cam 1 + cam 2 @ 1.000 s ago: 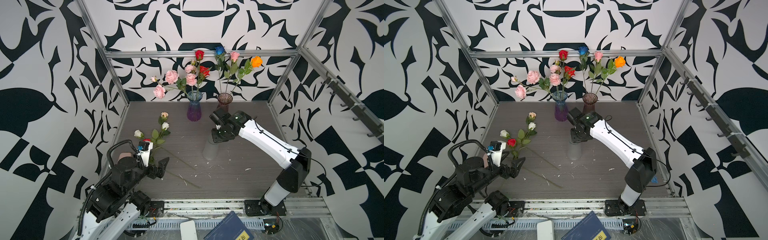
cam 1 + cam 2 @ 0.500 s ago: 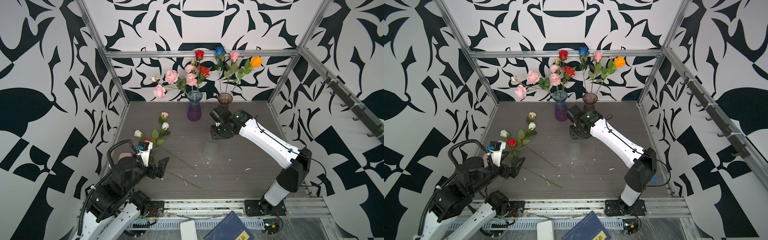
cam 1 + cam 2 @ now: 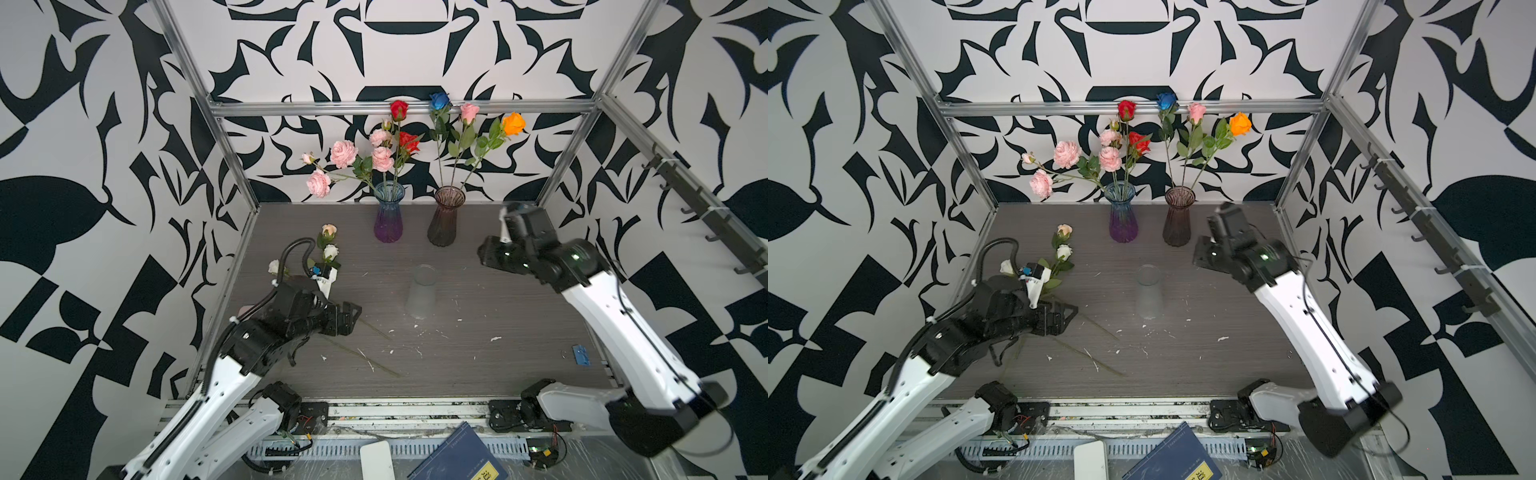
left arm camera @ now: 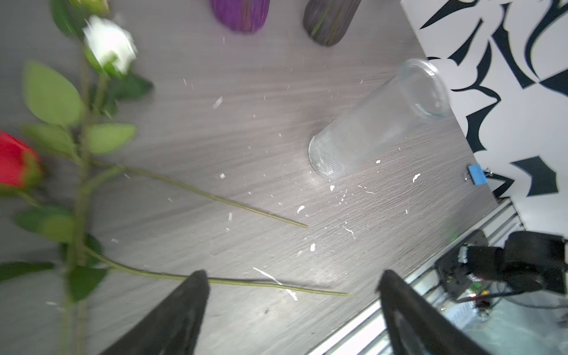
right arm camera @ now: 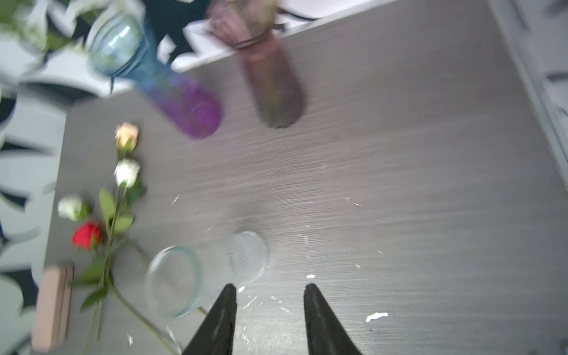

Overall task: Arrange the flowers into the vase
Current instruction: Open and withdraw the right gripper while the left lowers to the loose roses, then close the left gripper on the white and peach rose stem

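flowers (image 4: 109,43) looked light, thin, slippery | you could pinch the bare stem (image 4: 239,281) | left gripper (image 4: 292,276) spread, right gripper (image 5: 270,287) parted, both empty

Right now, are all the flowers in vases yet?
Not yet. Done: the purple vase holds pink and red blooms, and the brown vase holds blue, pink and orange roses. In hand: nothing; the left gripper and right gripper are both open and empty. Left: the clear vase is empty, and the loose roses lie on the table.
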